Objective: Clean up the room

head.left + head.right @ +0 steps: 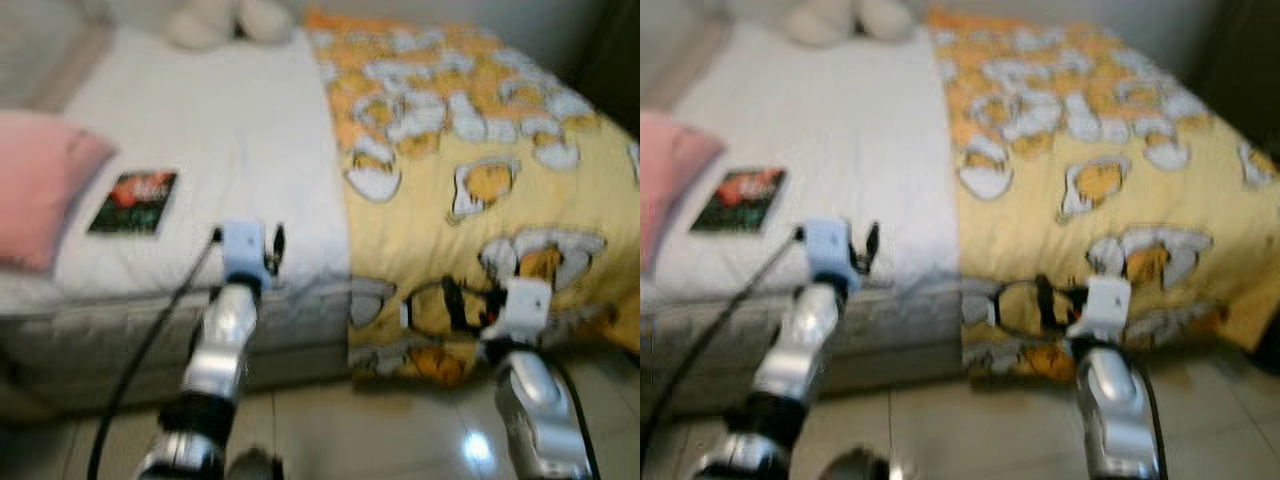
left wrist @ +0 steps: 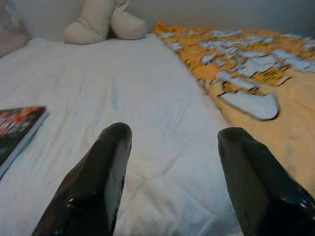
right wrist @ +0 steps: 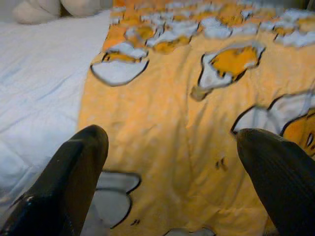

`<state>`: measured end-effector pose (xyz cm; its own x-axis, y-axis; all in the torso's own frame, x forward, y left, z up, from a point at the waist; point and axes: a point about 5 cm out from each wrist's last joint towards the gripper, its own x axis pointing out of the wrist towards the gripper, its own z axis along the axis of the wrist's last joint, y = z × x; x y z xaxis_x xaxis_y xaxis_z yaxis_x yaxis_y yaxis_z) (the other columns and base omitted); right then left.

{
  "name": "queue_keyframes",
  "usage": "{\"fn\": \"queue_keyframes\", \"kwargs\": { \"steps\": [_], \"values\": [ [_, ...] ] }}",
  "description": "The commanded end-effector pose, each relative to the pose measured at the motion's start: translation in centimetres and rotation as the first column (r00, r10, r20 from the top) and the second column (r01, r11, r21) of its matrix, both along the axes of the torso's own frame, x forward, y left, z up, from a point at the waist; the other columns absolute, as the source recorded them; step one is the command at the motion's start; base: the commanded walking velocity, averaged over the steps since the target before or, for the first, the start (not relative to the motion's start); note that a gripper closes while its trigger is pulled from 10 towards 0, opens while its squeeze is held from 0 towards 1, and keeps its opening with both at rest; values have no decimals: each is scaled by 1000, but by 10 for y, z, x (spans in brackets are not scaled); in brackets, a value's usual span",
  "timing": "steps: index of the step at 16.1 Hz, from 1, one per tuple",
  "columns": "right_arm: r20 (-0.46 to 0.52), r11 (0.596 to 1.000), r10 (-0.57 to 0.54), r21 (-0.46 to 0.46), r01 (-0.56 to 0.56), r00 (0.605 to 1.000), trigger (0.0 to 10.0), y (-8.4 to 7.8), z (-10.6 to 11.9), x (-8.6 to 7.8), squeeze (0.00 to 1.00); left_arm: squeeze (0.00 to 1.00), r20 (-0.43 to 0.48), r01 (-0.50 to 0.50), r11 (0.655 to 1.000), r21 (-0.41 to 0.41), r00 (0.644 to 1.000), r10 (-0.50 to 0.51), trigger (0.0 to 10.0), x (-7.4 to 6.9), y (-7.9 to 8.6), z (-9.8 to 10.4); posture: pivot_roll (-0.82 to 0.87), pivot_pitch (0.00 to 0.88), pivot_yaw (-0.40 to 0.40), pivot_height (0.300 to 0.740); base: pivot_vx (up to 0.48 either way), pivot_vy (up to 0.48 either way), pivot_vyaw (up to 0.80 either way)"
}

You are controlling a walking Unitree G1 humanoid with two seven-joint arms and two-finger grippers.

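A bed lies in front of me, with a white sheet on its left half and a yellow cartoon-print blanket on its right half, hanging over the near edge. A dark book lies flat on the sheet near a pink pillow. My left gripper is at the bed's near edge, open, with nothing between its fingers; the book is off to its left. My right gripper is open and empty over the hanging blanket.
A cream plush toy sits at the far end of the bed against the wall. The mattress side drops to a glossy tiled floor beneath my arms. The eye views are blurred.
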<state>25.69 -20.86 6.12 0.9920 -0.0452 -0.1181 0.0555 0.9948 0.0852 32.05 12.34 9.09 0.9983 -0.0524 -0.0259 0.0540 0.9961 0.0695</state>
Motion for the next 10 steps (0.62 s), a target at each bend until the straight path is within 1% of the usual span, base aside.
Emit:
{"fn": "queue_keyframes", "kwargs": {
  "steps": [1,2,3,4,5,6,7,8,9,10],
  "values": [
    [10,1000,-19,-15,20,1000,10000,-3,0,-1,0,0,-33,-37,999,19,999,37,10000,-3,9,-6,18,0,-4,740,0,0,550],
    [14,1000,-15,-18,15,1000,10000,-2,-1,0,0,0,-56,-47,999,6,997,47,10000,-4,11,-9,17,0,-4,740,0,0,538],
    [16,1000,-6,-17,6,1000,10000,-1,0,1,0,0,-63,-47,999,11,997,47,10000,-3,12,-10,17,0,-4,740,0,0,531],
    [22,1000,6,-17,-5,1000,10000,1,0,3,0,0,-56,-35,998,55,998,38,10000,-2,11,-9,17,0,-7,740,0,0,519],
    [26,1000,12,-15,-11,1000,10000,3,0,4,0,0,-55,-35,998,59,998,38,10000,-2,10,-8,19,0,-11,740,0,0,506],
    [25,999,33,2,-33,999,10000,12,-1,3,0,0,-57,-30,997,65,998,33,10000,-2,7,-9,17,0,-12,740,0,-480,506],
    [14,996,88,-2,-88,996,10000,28,-7,-7,0,0,-65,-17,997,77,998,22,10000,-5,5,-10,19,0,-14,740,0,-480,506],
    [1,996,92,5,-92,996,10000,32,-11,-12,0,0,-71,-27,998,58,997,31,10000,-8,7,-12,17,0,-10,740,0,-480,506],
    [-3,996,87,9,-87,996,10000,32,-13,-13,0,0,-73,-31,999,43,997,34,10000,-9,8,-12,17,0,-10,740,0,-480,506],
    [-13,997,71,13,-71,997,10000,30,-16,-15,0,1000,-66,-46,999,21,997,48,10000,-10,12,-12,16,0,-3,740,435,0,500]
  ]
}}
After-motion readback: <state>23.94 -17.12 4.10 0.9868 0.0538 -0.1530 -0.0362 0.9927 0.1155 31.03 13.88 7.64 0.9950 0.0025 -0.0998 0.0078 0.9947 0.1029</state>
